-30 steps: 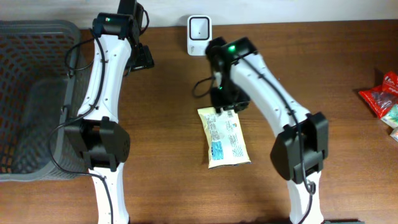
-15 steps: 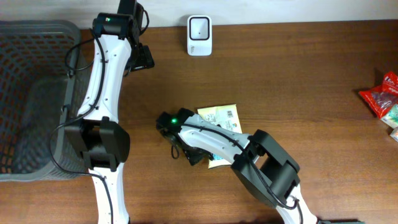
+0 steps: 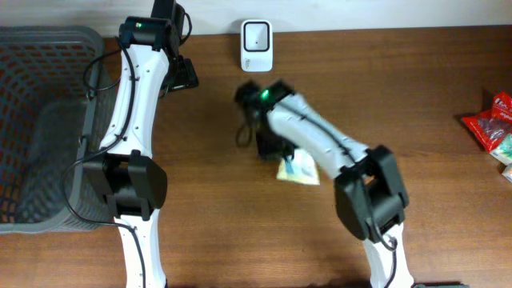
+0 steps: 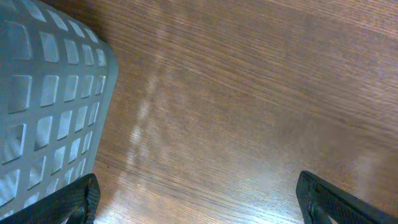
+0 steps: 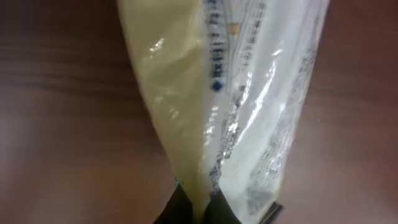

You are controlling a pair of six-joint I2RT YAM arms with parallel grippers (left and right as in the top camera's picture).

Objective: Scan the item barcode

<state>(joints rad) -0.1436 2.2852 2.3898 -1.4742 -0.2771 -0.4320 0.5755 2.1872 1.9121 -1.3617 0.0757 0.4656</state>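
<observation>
Overhead: we see the pale yellow plastic snack packet point(image 3: 298, 170) over the middle of the brown wooden table point(image 3: 432, 96), poking out from under the white right arm point(image 3: 320, 140), crumpled and edge-on. The right gripper point(image 3: 280, 156) sits right at the packet's left end; from up here we can't tell how its jaws stand. The white boxy barcode scanner point(image 3: 256, 46) stands at the far edge, well apart from the packet. The left gripper point(image 3: 182, 76) hangs over bare wood left of the scanner, beside the grey plastic mesh basket point(image 3: 40, 120). At the right edge lie red snack bags point(image 3: 490, 126)

Left wrist: we see both black fingertips point(image 4: 68, 199) at the bottom corners, spread wide apart, only wood showing between them. The basket's rounded corner fills the upper left

Right wrist: jaws pinched together on the packet's thin edge, the dark fingertips point(image 5: 180, 208) touching the film on both sides. The packet runs up the frame from the pinch, glossy film with blue print, widening away from the claw. We can't tell whether its far end touches the table
</observation>
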